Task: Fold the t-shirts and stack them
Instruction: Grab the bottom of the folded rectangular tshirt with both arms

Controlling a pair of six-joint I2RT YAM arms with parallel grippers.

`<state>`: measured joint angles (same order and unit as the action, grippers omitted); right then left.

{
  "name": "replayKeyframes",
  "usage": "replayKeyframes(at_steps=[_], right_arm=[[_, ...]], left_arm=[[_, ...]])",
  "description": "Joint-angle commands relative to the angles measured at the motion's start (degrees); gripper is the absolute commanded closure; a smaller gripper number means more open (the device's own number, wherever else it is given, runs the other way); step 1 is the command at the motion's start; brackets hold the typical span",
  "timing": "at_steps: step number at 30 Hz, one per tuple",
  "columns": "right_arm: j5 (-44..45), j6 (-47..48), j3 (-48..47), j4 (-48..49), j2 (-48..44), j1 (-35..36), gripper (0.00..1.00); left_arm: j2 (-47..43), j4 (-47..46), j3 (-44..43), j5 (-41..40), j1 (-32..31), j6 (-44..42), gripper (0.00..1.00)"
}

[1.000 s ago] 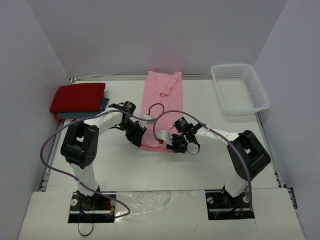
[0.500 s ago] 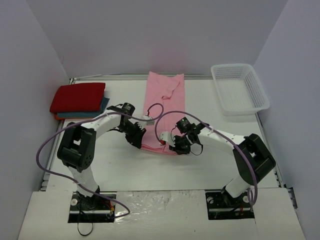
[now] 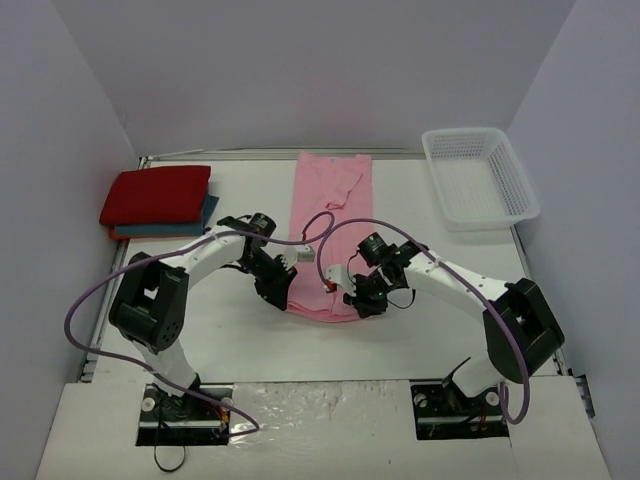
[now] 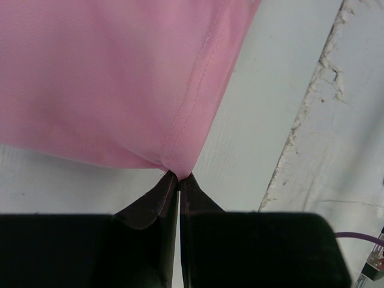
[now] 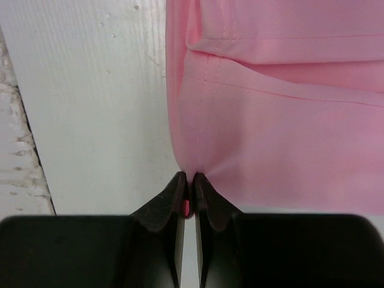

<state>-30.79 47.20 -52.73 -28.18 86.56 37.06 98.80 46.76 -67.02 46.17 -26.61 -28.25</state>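
A light pink t-shirt lies in a long strip down the middle of the table, its far end at the back edge. My left gripper is shut on its near left corner. My right gripper is shut on its near right corner. Both near corners are pinched between the black fingertips. A bright red t-shirt lies folded at the back left on top of a teal-blue t-shirt, of which only an edge shows.
A white mesh basket stands at the back right. White walls close in the table at the left, back and right. Purple cables loop over both arms. A taped seam runs across the table's near edge.
Both grippers have moved toward the near edge with the pink t-shirt's near corners, dragging the shirt a little closer. The right gripper has closed down on its corner.
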Motion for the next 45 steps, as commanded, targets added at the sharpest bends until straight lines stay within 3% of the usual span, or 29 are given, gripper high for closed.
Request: replayKeyframes(at_steps=[1,11,29,45], right_arm=[[-3.2,-0.2,-1.9,-6.4,-2.6,-0.3,0.94],[-5.9,1.8,-4.1,-11.8,-4.8,-1.1,1.0],[-7.9,6.8,-11.7,-24.0,-6.1,-1.9,1.0],[-3.8,10.3,-15.6,-21.2,-6.3,-6.8,1.0]], left_arm=[[-4.3,6.1,-0.8,4.6,-1.5,-5.2,0.97],[-8.6,7.9,-0.1,8.1,-2.0,-7.4,0.98],[-10.9,20.3,-6.0,12.1,-2.0,-14.5,0.98],[-1.2,29.1,-15.8,11.7,0.0,-21.4,0.98]])
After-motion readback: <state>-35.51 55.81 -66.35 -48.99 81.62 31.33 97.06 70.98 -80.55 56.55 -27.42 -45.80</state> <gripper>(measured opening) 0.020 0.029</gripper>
